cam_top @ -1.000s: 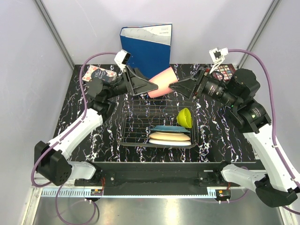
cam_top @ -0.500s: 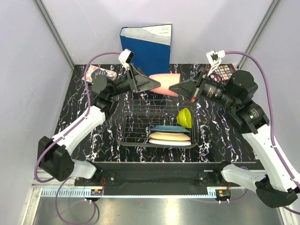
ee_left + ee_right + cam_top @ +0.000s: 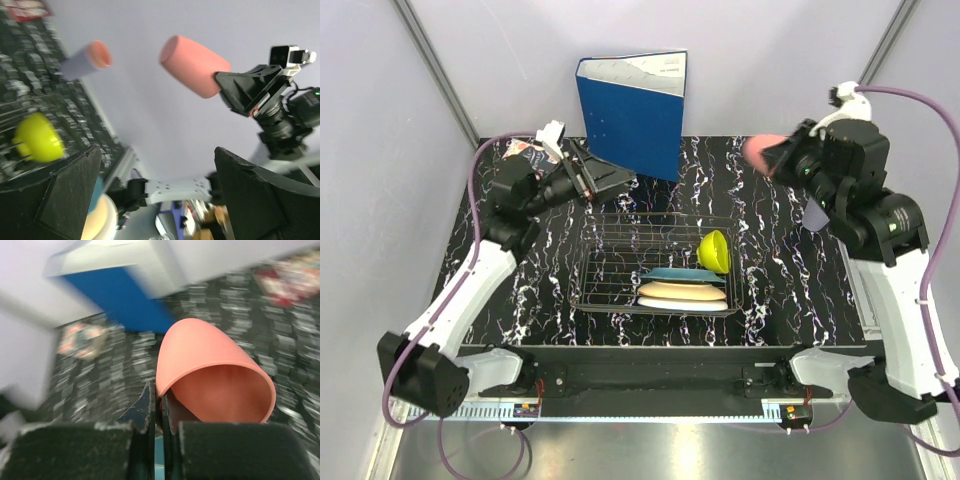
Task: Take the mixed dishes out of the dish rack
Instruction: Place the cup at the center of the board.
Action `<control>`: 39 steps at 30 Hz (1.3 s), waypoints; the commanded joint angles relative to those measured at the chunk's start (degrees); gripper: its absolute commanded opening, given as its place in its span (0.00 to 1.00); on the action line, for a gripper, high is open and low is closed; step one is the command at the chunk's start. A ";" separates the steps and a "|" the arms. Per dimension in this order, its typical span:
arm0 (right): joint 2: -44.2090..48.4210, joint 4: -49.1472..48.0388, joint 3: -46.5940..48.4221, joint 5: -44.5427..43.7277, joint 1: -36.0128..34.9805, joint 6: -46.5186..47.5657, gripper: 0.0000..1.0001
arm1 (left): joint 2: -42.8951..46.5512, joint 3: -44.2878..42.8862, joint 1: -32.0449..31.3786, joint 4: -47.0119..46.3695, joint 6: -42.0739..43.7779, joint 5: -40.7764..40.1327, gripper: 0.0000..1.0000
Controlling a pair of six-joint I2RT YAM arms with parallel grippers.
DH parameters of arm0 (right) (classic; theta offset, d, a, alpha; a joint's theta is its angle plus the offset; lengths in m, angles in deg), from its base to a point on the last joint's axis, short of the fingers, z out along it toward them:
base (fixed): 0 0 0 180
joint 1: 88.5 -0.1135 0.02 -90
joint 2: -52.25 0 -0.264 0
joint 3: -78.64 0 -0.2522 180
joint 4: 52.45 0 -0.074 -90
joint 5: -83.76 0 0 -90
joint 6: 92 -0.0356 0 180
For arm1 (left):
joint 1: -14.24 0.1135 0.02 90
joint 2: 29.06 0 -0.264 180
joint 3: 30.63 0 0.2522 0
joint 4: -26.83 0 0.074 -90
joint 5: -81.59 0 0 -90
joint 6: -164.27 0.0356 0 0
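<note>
Pink cup [image 3: 210,370]: smooth plastic, soft satin, no hard highlights.
Dish rack [image 3: 620,262]: thin dark metal wire, slight sheen.
Yellow-green bowl [image 3: 716,250]: plastic, glossy.
Teal plate [image 3: 675,273], cream plate [image 3: 682,291]: smooth plastic, matt.
Table [image 3: 520,285]: black marble-look top, white veins, smooth, faint gloss.
Blue binder [image 3: 625,115]: smooth cover, dull sheen.
Right gripper [image 3: 159,405] fingers [image 3: 75,452]: black plastic, matt, grainy along edges.
Left arm [image 3: 480,280] shell: white plastic, glossy; joints black, matt.

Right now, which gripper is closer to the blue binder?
Left. The left gripper is open just in front of the blue binder's lower left corner. The right gripper, shut on the pink cup, hangs high, well off to the binder's right.
</note>
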 commanded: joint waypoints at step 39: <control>-30.78 4.94 -21.15 -4.99 41.34 -7.38 0.00 | 13.91 4.82 -11.37 36.71 23.84 -17.19 0.98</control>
